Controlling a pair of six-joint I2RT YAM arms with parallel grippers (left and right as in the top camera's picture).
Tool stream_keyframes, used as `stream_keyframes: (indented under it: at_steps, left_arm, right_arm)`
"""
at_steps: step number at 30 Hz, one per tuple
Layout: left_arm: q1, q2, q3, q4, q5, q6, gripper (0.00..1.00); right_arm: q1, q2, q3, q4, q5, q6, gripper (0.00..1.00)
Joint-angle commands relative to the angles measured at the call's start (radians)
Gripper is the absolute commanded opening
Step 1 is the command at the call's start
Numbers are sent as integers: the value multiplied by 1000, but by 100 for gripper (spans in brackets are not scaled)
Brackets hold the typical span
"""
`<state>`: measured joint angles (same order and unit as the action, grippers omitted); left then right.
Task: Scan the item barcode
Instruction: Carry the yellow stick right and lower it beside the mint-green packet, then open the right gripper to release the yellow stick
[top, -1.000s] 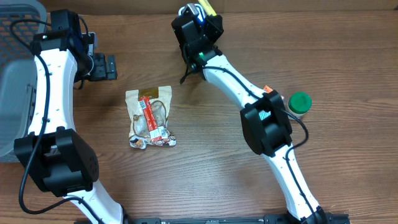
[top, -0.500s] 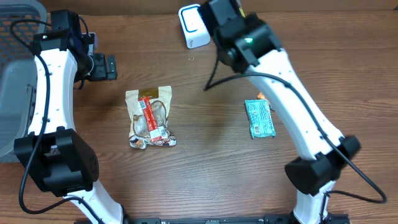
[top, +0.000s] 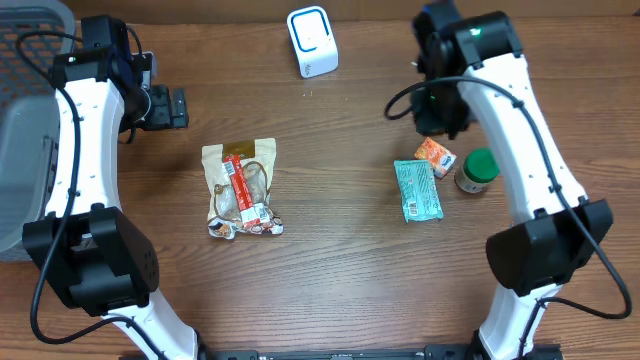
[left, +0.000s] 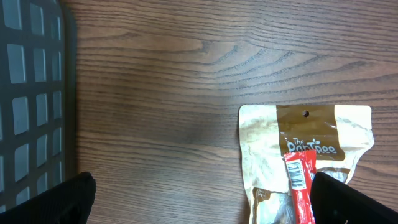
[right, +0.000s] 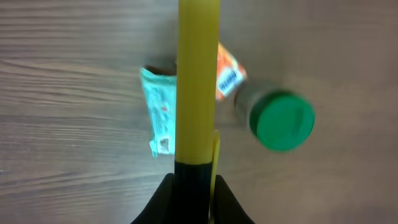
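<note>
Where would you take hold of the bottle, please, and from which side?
By the green cap, from straight above: the bottle stands upright with its round cap facing up. The orange packet lies close on one side, so I would probably close across the two sides clear of it.

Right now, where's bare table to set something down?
Bare: the strip between snack pouch and teal packet, and all along the front of them. Crowded: right side, where teal packet, orange packet and green-lidded bottle cluster beneath the right gripper holding a yellow bar.
</note>
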<state>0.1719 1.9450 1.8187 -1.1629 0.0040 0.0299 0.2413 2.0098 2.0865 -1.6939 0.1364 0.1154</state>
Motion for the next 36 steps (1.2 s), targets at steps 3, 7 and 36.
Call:
stream_keyframes:
  at_steps: [3, 7, 36]
  left_arm:
    - [-2, -9, 11, 0, 5, 16, 100]
    - [-2, -9, 11, 0, 5, 16, 100]
    - [-2, -9, 11, 0, 5, 16, 100]
  right_arm:
    - [-60, 4, -120, 10, -108, 75, 6]
    - [-68, 4, -228, 49, -112, 58, 6]
    - [-31, 4, -394, 376, -357, 178, 63]
